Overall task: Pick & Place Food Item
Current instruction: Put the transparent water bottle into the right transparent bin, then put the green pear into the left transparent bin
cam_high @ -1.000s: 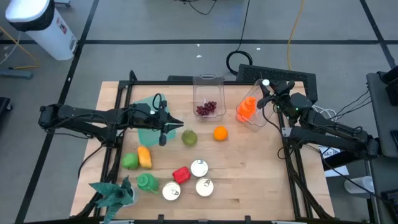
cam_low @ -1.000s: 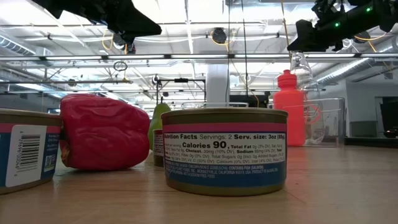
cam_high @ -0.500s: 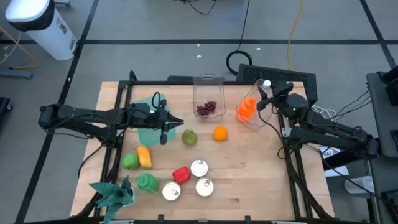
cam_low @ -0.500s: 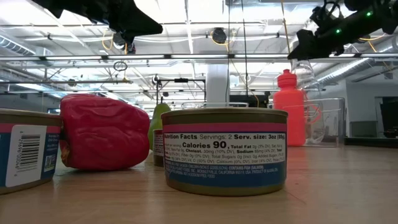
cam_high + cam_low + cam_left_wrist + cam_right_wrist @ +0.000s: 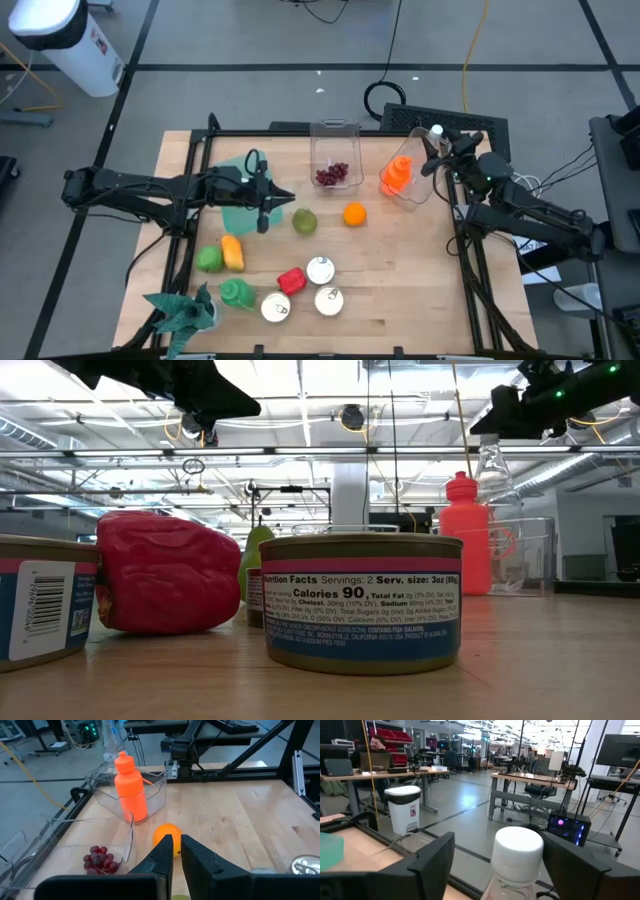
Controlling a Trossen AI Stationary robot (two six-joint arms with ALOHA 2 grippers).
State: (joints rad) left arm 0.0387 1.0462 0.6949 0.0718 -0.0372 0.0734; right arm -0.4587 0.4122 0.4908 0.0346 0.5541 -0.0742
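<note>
My right gripper is open at the table's far right. Its fingers stand on either side of the white cap of a clear bottle, with a gap on one side only. The bottle stands upright beside an orange bottle in a clear bin. My left gripper hangs shut above the table's left half, pointing at a green pear and an orange. Both fruits rest on the wood. Grapes lie in a second clear bin.
Near the front stand several cans, a red pepper, a yellow piece and green items. A teal plate lies under the left arm. Bare wood lies at the front right.
My right gripper has opened around the clear bottle's cap and drawn back a little toward the table's right edge. The bottle's top has shifted slightly the same way and the bottle now stands on its own.
</note>
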